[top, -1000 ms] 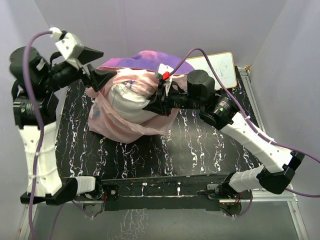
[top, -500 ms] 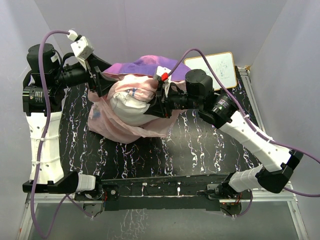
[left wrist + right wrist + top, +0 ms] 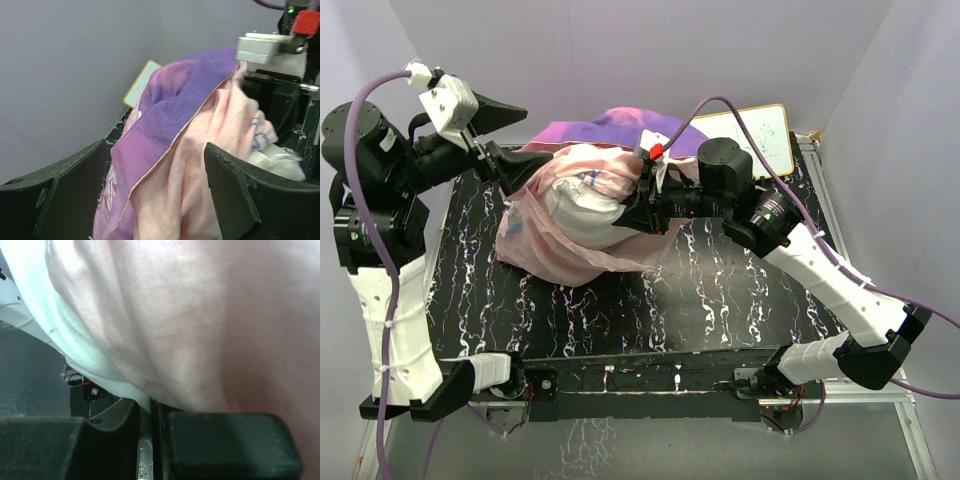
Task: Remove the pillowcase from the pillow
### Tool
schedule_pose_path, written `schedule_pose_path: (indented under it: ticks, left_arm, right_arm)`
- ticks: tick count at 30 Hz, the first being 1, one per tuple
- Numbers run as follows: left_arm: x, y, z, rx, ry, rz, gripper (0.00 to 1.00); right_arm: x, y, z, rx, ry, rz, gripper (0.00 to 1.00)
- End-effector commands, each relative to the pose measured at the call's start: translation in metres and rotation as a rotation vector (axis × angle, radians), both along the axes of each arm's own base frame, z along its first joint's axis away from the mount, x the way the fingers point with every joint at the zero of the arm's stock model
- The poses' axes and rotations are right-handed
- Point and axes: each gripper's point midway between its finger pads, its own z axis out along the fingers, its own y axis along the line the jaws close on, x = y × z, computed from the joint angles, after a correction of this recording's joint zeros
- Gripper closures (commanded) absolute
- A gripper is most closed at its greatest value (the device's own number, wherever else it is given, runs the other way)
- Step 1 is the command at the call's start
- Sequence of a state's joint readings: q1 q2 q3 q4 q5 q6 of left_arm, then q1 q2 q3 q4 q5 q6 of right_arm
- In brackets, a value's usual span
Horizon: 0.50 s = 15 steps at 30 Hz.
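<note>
**A:** What has shifted at the left gripper (image 3: 155, 150)?

**B:** Its jaws stand just as wide as a second ago. They straddle a bunch of the pillowcase (image 3: 170, 105) (purple hem on top, pale pink lining below) without pinching it. The arm behind it leaned in toward the bundle half a second back and has now swung out left again, yet the cloth has hardly travelled.

**A:** So no gain for the task?

**B:** Little, by my reading. The case only starts to peel once those fingers close on the hem.

**A:** And the right gripper (image 3: 147, 407)?

**B:** Its jaws are pressed together on a thin white fold, which looks like the edge of the pillow (image 3: 575, 205), anchoring it.

**A:** Where does everything lie?

**B:** The pillow bulges white out of the turned-back case at the far middle of the black marbled table (image 3: 720, 290), with a whiteboard (image 3: 755, 135) just behind it.
</note>
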<state>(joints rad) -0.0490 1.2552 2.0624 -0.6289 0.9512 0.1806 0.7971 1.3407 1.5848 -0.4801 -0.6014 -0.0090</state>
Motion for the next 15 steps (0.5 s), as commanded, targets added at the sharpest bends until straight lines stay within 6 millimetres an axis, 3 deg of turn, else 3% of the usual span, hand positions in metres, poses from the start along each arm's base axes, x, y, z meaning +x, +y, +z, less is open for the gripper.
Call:
schedule_pose_path:
  ticks: [1,8,15]
  left_arm:
    - [-0.035,-0.006,0.011,0.006,-0.045,-0.072,0.23]
    - [-0.023,-0.009,-0.035,0.048,0.105,-0.115,0.3]
    - [0.002,-0.005,-0.054,0.054,0.129,-0.063,0.37]
  right_arm:
    - [-0.006,-0.01,0.033,0.079,-0.08,-0.004,0.92]
    - [-0.007,-0.007,0.038,0.089,-0.073,0.015,0.92]
    - [-0.009,-0.007,0.036,0.089,-0.062,0.021,0.92]
